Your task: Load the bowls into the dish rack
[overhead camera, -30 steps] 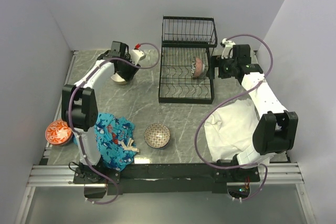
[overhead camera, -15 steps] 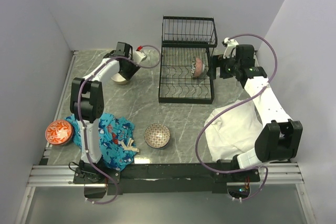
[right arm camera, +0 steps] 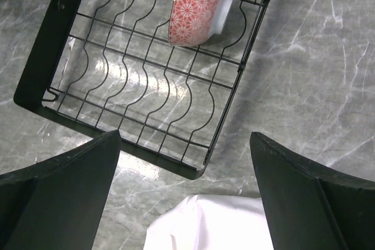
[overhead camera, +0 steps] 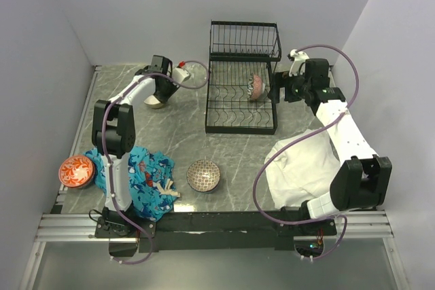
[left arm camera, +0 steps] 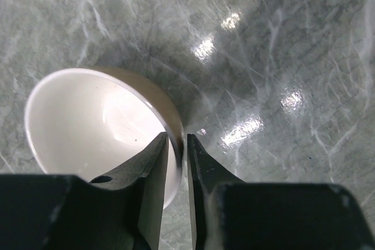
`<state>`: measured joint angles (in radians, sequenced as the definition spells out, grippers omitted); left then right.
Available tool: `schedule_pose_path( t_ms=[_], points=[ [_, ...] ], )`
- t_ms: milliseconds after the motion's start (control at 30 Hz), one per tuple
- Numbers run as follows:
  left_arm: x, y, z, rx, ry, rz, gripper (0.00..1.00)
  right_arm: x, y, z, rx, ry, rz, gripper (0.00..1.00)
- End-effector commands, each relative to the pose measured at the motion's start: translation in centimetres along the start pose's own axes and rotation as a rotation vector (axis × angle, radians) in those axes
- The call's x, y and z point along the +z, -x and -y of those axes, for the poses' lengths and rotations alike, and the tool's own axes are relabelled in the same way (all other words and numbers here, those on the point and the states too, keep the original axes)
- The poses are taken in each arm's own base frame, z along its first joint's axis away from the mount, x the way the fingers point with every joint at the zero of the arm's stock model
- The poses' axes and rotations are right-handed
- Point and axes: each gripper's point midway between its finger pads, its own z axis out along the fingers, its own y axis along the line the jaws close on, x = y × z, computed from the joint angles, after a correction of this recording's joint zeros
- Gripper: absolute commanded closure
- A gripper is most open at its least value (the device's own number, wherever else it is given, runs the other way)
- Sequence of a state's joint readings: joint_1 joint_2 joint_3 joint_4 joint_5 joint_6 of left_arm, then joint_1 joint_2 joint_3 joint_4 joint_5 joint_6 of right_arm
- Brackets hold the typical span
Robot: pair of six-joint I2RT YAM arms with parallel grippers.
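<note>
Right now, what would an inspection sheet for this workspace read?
Surface: glossy grey marble table.
Job's things: pink bowl on edge in the dish rack; white bowl and brown bowl on the table; orange bowl at its left edge.
Clutter: blue cloth, white cloth.
End effectors: left end effector closing on the white bowl's rim; right end effector open beside the rack.
Cables: purple cables loop off both arms.
Surroundings: plain grey walls.

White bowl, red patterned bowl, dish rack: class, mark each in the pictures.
white bowl [left arm camera: 88, 118], left wrist view, its glazed inside.
red patterned bowl [right arm camera: 196, 7], right wrist view, its patterned outer wall.
dish rack [right arm camera: 50, 45], right wrist view, its solid black end panel.
</note>
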<state>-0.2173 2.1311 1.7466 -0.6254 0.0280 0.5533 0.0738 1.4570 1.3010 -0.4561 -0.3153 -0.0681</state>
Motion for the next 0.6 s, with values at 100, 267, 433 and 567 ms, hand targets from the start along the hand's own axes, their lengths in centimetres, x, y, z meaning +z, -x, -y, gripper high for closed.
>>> schedule_pose_path(
  t_ms=[100,267,433,567],
  points=[
    [-0.1,-1.2,0.7,-0.012,-0.008,-0.018,0.75,-1.2,1.7,-0.1,-0.02,-0.014,0.074,0.01],
    [-0.6,-1.2,0.7,-0.009,-0.003,-0.001,0.83,-1.5,1.7,-0.1,-0.019,-0.015,0.08,0.01],
    [-4.1,0.6,0.5,-0.033,-0.008,0.062,0.92,-2.0,1.2,-0.2,-0.023,-0.017,0.078,0.01],
    [-10.6,3.5,1.9,-0.045,-0.093,0.19,0.96,-2.2,0.9,0.0,-0.027,-0.037,0.079,0.01]
  ],
)
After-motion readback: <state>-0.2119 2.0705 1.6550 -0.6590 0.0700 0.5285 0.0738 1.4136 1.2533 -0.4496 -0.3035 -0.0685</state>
